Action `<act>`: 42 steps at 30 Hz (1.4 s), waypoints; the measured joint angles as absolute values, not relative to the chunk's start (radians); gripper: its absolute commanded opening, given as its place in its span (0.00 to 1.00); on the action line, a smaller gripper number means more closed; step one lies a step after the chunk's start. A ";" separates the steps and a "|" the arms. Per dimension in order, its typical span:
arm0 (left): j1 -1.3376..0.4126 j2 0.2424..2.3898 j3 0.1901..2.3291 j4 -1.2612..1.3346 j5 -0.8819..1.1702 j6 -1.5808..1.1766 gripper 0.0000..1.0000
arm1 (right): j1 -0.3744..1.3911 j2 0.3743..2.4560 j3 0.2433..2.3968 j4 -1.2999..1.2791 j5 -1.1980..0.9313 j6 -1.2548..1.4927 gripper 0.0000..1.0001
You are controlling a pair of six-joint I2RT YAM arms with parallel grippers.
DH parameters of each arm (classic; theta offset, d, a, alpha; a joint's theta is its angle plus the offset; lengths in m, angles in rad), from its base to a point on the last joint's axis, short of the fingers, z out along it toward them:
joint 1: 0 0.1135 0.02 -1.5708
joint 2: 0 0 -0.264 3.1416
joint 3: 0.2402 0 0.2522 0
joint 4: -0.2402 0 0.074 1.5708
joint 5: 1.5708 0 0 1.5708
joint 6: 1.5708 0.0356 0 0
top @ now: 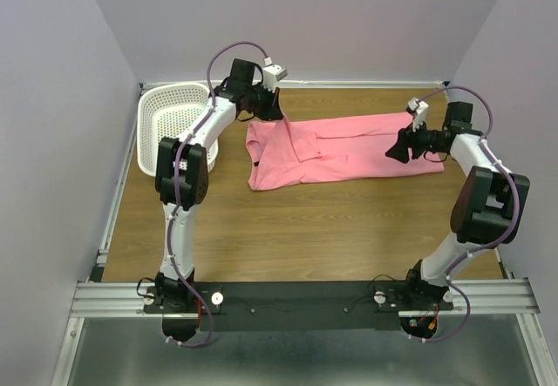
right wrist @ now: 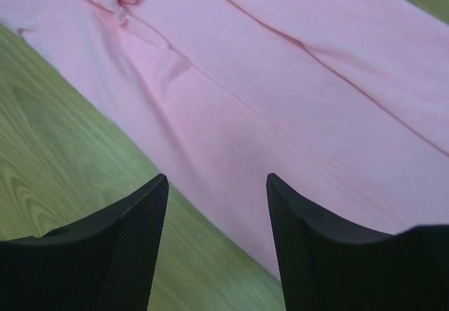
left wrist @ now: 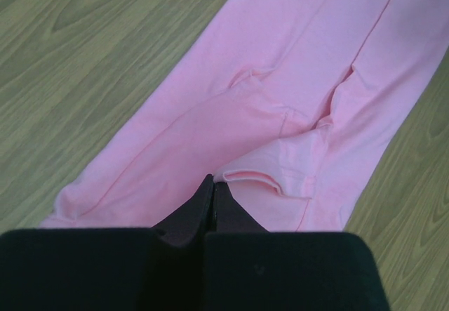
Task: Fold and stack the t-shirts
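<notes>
On the left, rises from the near base, bends at a high elbow and stretches to the far side, wrist tipped downward, ending in the left gripper point(left wrist: 212, 192) with its fingers pressed flat together, pinching a fold of the t-shirt point(left wrist: 280, 79) at the tips. On the right, climbs from the near base, leans out toward the right edge, folds back at the elbow and reaches leftward, ending low in the right gripper point(right wrist: 216, 179) with its fingers point(right wrist: 137, 244) spread wide apart, gripping nothing.
</notes>
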State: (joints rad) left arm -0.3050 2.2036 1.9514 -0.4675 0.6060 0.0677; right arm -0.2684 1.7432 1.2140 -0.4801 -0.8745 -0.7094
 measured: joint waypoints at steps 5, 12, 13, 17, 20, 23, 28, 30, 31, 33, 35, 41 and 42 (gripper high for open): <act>-0.311 2.236 1.995 -0.487 0.593 0.067 0.00 | -0.189 1.705 1.214 -0.480 -0.856 -0.710 0.66; -0.317 2.278 2.034 -0.517 0.582 0.067 0.00 | -0.054 1.681 1.214 -0.480 -0.824 -0.712 0.66; -0.320 2.286 2.044 -0.517 0.581 0.066 0.00 | -0.040 1.679 1.214 -0.480 -0.819 -0.712 0.66; -0.328 2.308 2.076 -0.519 0.577 0.062 0.00 | 0.023 1.679 1.214 -0.480 -0.790 -0.715 0.67; -0.330 2.318 2.092 -0.519 0.575 0.059 0.00 | 0.061 1.679 1.214 -0.480 -0.769 -0.715 0.67; -0.332 2.321 2.100 -0.516 0.575 0.052 0.00 | 0.094 1.679 1.214 -0.480 -0.755 -0.715 0.67; -0.335 2.326 2.112 -0.501 0.575 0.036 0.00 | 0.131 1.683 1.216 -0.480 -0.735 -0.710 0.67; -0.336 2.334 2.127 -0.497 0.576 0.032 0.00 | 0.146 1.691 1.220 -0.479 -0.721 -0.707 0.67; -0.337 2.337 2.134 -0.494 0.576 0.029 0.00 | 0.153 1.697 1.222 -0.479 -0.716 -0.707 0.67; -0.338 2.342 2.144 -0.488 0.577 0.023 0.00 | 0.171 1.709 1.223 -0.479 -0.702 -0.706 0.67; -0.340 2.348 2.152 -0.484 0.577 0.019 0.00 | 0.189 1.720 1.224 -0.479 -0.689 -0.702 0.67; -0.343 2.367 2.160 -0.462 0.541 -0.019 0.36 | 0.259 1.744 1.241 -0.453 -0.616 -0.674 0.67; -0.343 2.368 2.160 -0.457 0.517 -0.027 0.42 | 0.275 1.747 1.246 -0.446 -0.604 -0.668 0.67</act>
